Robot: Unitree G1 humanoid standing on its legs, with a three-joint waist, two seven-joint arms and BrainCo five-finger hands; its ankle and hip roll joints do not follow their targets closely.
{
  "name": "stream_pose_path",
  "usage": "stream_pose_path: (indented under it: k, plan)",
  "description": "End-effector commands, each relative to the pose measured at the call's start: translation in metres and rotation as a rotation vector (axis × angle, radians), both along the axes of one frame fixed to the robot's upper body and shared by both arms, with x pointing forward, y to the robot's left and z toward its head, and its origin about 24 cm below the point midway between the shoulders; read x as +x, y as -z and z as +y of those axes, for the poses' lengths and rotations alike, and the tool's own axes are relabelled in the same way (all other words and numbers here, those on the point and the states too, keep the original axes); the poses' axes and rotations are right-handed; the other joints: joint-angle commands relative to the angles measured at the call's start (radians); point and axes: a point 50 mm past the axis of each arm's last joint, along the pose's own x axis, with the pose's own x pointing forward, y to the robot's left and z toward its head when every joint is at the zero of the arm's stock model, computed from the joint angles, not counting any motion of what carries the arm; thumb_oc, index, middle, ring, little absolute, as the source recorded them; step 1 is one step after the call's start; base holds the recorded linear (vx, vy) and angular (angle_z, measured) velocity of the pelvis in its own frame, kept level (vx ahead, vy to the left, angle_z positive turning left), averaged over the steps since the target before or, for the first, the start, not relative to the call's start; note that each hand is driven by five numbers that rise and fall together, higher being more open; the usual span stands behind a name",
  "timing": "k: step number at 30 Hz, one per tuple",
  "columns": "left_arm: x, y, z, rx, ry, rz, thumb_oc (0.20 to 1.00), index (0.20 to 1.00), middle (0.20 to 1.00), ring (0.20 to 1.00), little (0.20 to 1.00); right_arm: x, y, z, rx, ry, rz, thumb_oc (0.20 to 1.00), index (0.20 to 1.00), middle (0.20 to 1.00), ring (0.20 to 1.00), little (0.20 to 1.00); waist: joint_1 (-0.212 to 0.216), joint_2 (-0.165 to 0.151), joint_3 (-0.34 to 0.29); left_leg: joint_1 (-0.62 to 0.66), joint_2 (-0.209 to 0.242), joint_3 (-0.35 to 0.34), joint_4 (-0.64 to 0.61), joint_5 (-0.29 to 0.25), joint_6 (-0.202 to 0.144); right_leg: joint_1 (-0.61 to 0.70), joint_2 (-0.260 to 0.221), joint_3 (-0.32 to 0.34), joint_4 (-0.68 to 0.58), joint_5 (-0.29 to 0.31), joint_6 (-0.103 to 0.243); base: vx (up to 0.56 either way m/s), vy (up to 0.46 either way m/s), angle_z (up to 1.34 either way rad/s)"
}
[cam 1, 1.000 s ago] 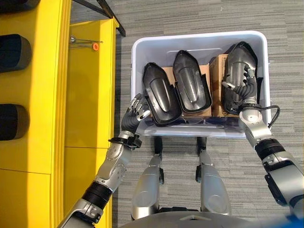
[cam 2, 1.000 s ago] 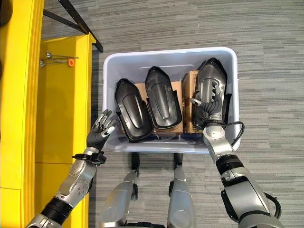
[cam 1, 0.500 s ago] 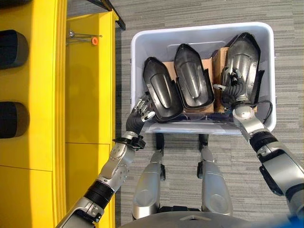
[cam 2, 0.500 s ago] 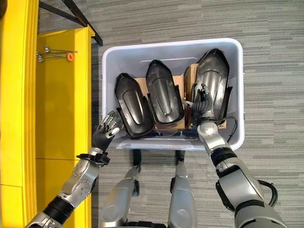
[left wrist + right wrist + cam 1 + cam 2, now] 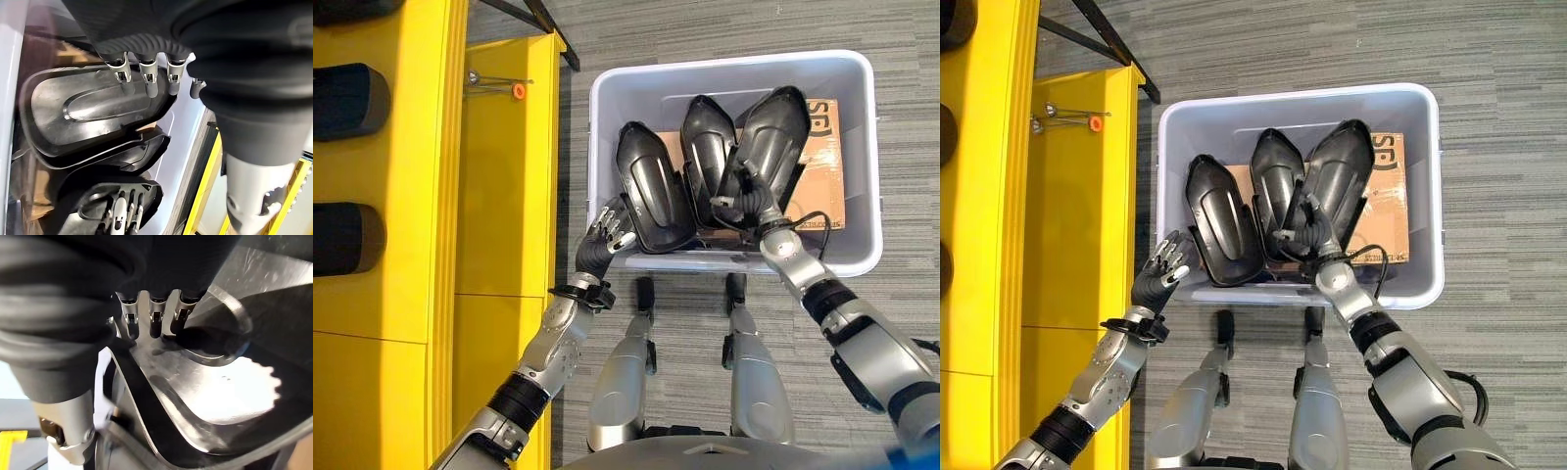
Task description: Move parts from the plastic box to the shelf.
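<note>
Dragged leftward by right robot hand point(image 5: 751, 195), rightmost part point(image 5: 769, 137) overlaps middle part point(image 5: 703, 147).

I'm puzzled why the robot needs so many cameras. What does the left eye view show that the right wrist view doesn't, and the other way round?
The left eye view alone shows the whole grey plastic box, three black parts, the cardboard, the yellow shelf and the left hand at the box's rim. The right wrist view alone shows, from very close, fingers pressed against a glossy black surface. Both share the right hand touching the rightmost part.
</note>
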Motion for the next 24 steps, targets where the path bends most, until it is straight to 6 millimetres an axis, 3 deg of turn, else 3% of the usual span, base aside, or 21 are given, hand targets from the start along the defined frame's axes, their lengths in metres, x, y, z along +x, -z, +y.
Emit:
stream_pose_path:
  k: [1,6,9,11,13,15,16,24]
  plan:
    - [-0.003,-0.007,0.004,-0.004,-0.016,-0.058,1.000,1.000,1.000,1.000,1.000,-0.015,0.027,0.014,0.004,-0.067,0.080,1.000,1.000,1.000,1.000,1.000,0.014,-0.048,-0.032,-0.056,-0.001,0.008,0.043,-0.019,0.011,-0.072,-0.058,-0.035,0.147,-0.103,0.042,0.00,0.000,0.00]
    - [-0.003,-0.006,0.010,-0.002,-0.050,-0.055,1.000,1.000,1.000,1.000,1.000,-0.020,0.008,-0.002,0.066,-0.011,-0.035,1.000,1.000,1.000,1.000,1.000,-0.001,-0.060,-0.032,-0.061,0.000,0.010,0.048,-0.022,0.011,-0.075,-0.056,-0.034,0.149,-0.104,0.042,0.00,-0.001,0.01]
    - [-0.004,-0.007,0.017,-0.003,-0.095,-0.055,1.000,1.000,1.000,1.000,1.000,-0.028,-0.023,-0.022,0.128,0.059,-0.205,1.000,1.000,1.000,1.000,1.000,-0.020,-0.071,-0.031,-0.059,0.004,0.014,0.048,-0.026,0.012,-0.078,-0.054,-0.030,0.151,-0.104,0.044,0.00,0.000,0.00]
    - [-0.004,-0.006,0.019,0.002,-0.105,-0.053,1.000,1.000,1.000,1.000,1.000,-0.031,-0.031,-0.027,0.133,0.076,-0.252,1.000,1.000,1.000,1.000,1.000,-0.024,-0.076,-0.031,-0.056,0.006,0.017,0.049,-0.028,0.012,-0.076,-0.052,-0.027,0.151,-0.103,0.044,0.00,0.000,0.00]
    - [-0.006,-0.006,0.023,0.002,-0.126,-0.051,1.000,1.000,1.000,1.000,1.000,-0.047,-0.050,-0.042,0.187,0.133,-0.383,1.000,1.000,1.000,1.000,1.000,-0.040,-0.086,-0.032,-0.047,0.008,0.023,0.048,-0.034,0.011,-0.072,-0.049,-0.022,0.152,-0.108,0.046,0.01,0.000,-0.02]
    - [-0.006,-0.006,0.024,0.003,-0.130,-0.049,1.000,1.000,1.000,1.000,1.000,-0.051,-0.053,-0.046,0.155,0.149,-0.412,1.000,1.000,1.000,1.000,1.000,-0.043,-0.089,-0.036,-0.050,0.007,0.024,0.047,-0.033,0.011,-0.076,-0.048,-0.020,0.150,-0.106,0.046,0.00,-0.005,-0.02]
    - [-0.007,-0.006,0.026,0.009,-0.142,-0.052,1.000,1.000,1.000,1.000,1.000,-0.062,-0.065,-0.052,0.043,0.185,-0.514,1.000,1.000,1.000,1.000,1.000,-0.051,-0.093,-0.037,-0.048,0.010,0.025,0.048,-0.035,0.011,-0.075,-0.047,-0.018,0.151,-0.107,0.047,0.01,-0.010,-0.04]
    - [-0.010,-0.006,0.029,0.019,-0.166,-0.054,1.000,1.000,1.000,1.000,1.000,-0.086,-0.069,-0.045,0.138,0.190,-0.593,1.000,1.000,1.000,1.000,1.000,-0.072,-0.108,-0.039,-0.047,0.014,0.036,0.051,-0.040,0.011,-0.080,-0.042,-0.007,0.149,-0.105,0.050,0.00,0.001,-0.09]
